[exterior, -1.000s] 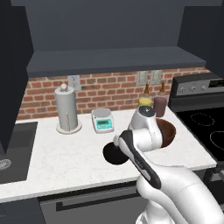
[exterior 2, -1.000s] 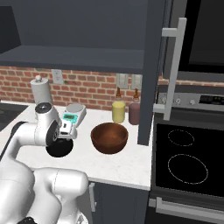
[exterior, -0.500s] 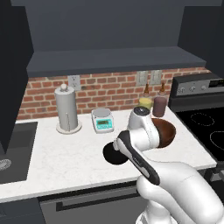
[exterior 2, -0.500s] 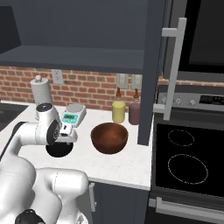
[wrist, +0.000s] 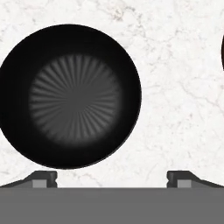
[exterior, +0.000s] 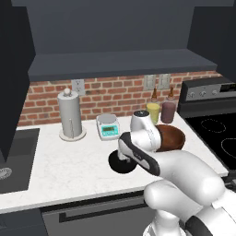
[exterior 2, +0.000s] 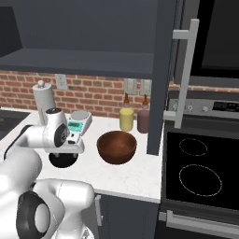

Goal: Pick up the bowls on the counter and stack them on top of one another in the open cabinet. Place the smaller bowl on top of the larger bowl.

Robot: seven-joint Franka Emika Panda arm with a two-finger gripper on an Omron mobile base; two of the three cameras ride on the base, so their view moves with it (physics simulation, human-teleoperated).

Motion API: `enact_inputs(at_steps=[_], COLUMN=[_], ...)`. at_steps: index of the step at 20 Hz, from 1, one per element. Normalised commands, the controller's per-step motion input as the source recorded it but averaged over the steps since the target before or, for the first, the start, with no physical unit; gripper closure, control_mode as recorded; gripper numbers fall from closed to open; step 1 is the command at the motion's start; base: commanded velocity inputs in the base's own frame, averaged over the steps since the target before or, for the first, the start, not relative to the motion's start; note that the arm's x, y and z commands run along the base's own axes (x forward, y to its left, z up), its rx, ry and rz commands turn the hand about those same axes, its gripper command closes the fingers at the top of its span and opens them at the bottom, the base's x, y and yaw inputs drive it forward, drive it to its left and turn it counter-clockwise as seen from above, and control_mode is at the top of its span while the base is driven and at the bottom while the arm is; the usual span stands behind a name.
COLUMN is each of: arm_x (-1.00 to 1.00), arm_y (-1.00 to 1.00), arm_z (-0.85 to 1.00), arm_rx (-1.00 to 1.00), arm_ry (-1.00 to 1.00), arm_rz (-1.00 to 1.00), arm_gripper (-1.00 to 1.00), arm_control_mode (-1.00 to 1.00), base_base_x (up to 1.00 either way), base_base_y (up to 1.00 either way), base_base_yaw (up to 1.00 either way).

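Currently, by view:

Left base view: the arm bends low over the table (exterior: pixel 55 161), with the hand hidden behind the wrist directly above the smaller bowl (exterior: pixel 120 164). The larger bowl (exterior: pixel 169 137) sits on the table to the right, partly behind the arm. Both bowls rest on the table; neither is lifted.

Left base view, background: a paper towel holder (exterior: pixel 70 115), a small scale (exterior: pixel 108 126), a yellow jar (exterior: pixel 154 112) and a maroon jar (exterior: pixel 168 110) stand along the brick wall. The open cabinet (exterior: pixel 120 62) runs above, its shelf bare where visible.

Right base view: the smaller bowl (exterior 2: pixel 62 159) lies under the wrist, close to the table's front edge. The larger bowl (exterior 2: pixel 116 146) stands apart to its right, in front of the two jars. The separation leaves room for a descent onto the black bowl without touching the brown one.

Hand view: the camera looks straight down on the smaller bowl (wrist: pixel 70 96). The hand (wrist: pixel 112 178) is spread wide and holds nothing. One fingertip (wrist: pixel 43 178) lines up with the bowl's near rim; the other lies over bare table.

Assessment: this offset suggests a rim pinch is being set up, one finger inside and one outside.

Caution: stacking order requires the larger bowl in the cabinet first.
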Motion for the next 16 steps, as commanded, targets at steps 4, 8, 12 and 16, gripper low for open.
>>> enact_inputs(at_steps=[4,8,12,16], arm_x=[0.0,0.0,0.0,0.02], arm_y=[0.0,0.01,0.0,0.0], arm_z=[-0.39,-0.45,-0.19,0.0], arm_rx=[0.0,0.0,0.0,0.0], arm_ry=[0.0,0.0,0.0,0.0], arm_rz=[0.0,0.0,0.0,0.0], arm_gripper=[-1.0,-1.0,-1.0,-1.0], arm_control_mode=[-1.0,-1.0,-1.0,-1.0], base_base_x=[0.0,0.0,0.0,0.0], base_base_y=[0.0,0.0,0.0,0.0], base_base_yaw=[0.0,0.0,0.0,0.0])
